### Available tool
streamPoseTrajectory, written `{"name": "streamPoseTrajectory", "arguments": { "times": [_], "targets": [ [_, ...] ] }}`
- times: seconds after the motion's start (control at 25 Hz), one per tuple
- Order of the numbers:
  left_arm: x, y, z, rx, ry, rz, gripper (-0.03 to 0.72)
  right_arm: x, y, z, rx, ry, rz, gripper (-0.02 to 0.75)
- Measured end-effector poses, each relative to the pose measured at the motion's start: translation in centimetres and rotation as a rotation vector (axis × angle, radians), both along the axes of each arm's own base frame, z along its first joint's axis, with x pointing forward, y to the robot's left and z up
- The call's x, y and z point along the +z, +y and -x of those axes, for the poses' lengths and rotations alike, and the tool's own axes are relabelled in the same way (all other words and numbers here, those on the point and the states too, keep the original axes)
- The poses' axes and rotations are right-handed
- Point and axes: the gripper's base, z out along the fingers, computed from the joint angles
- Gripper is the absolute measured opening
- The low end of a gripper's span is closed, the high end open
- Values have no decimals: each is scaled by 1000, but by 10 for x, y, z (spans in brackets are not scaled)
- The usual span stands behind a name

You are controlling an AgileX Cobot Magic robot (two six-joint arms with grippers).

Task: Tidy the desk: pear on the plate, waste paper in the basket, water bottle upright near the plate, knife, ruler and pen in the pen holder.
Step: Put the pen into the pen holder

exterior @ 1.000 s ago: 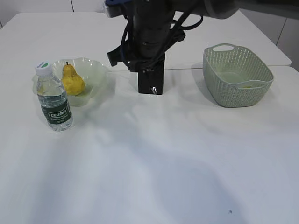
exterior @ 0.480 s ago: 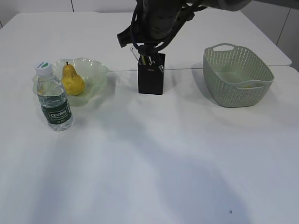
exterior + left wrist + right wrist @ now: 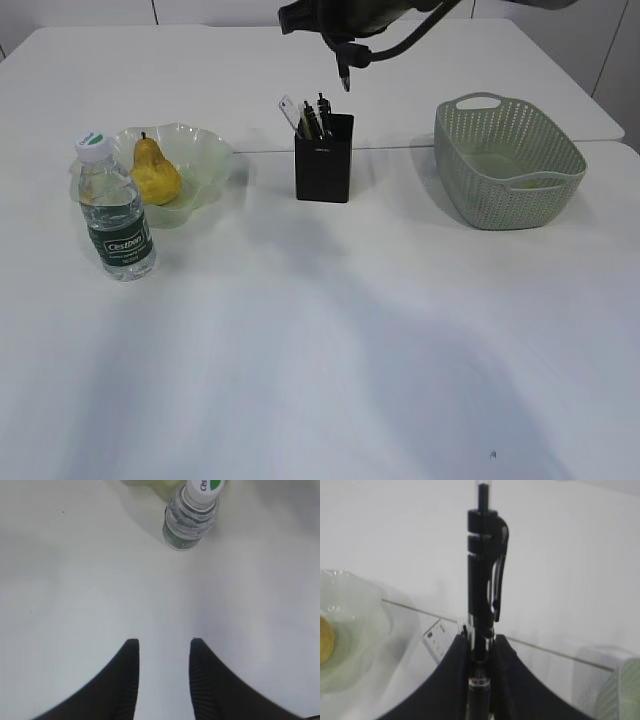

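My right gripper [image 3: 343, 52] hangs high above the black pen holder [image 3: 323, 165], shut on the black pen [image 3: 344, 80]. In the right wrist view the pen [image 3: 481, 555] sticks out past the right gripper [image 3: 481, 637], clip end away from the camera. A white ruler [image 3: 289, 109] and dark slim things stand in the holder. The yellow pear [image 3: 155, 172] lies on the pale green plate [image 3: 205, 150]. Upright beside the plate stands the water bottle [image 3: 115, 225]. My left gripper [image 3: 164, 641] is open over bare table, below the bottle [image 3: 190, 525]. I cannot make out any waste paper.
The green mesh basket [image 3: 508, 165] stands at the right. A seam between two tabletops [image 3: 430, 147] runs behind the holder. In the right wrist view the ruler [image 3: 437, 639] shows by the left finger, the plate [image 3: 350, 630] at the left.
The right gripper has risen with the pen from the pen holder's level to well above it. Ruler and the other things in the holder have come into view.
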Motion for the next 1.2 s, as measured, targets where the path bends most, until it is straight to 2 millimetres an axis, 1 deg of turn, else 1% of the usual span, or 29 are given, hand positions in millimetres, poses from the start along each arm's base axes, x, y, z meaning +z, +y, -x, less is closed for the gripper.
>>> {"name": "streamPoseTrajectory", "arguments": {
  "times": [0.12, 0.2, 0.36, 0.48, 0.56, 0.72, 0.92, 1.04, 1.16, 1.2],
  "targets": [
    [0, 0, 0, 0, 0, 0, 239, 2, -2, -8, 33, -77, -21, 102],
    [0, 0, 0, 0, 0, 0, 239, -2, -1, -13, 57, -113, -11, 102],
    [0, 0, 0, 0, 0, 0, 239, -17, 4, -23, 105, -153, 2, 102],
    [0, 0, 0, 0, 0, 0, 239, -22, 5, -28, 139, -193, 25, 102],
    [0, 0, 0, 0, 0, 0, 239, -27, 2, -33, 149, -207, 41, 102],
    [0, 0, 0, 0, 0, 0, 239, -35, -12, -44, 141, -224, 23, 102],
    [0, 0, 0, 0, 0, 0, 239, -34, -22, -52, 163, -283, -5, 102],
    [0, 0, 0, 0, 0, 0, 239, -37, -21, -55, 197, -316, -25, 102],
    [0, 0, 0, 0, 0, 0, 239, -44, -17, -57, 223, -329, -37, 102],
    [0, 0, 0, 0, 0, 0, 239, -49, -17, -59, 227, -324, -38, 102]
  ]
}}
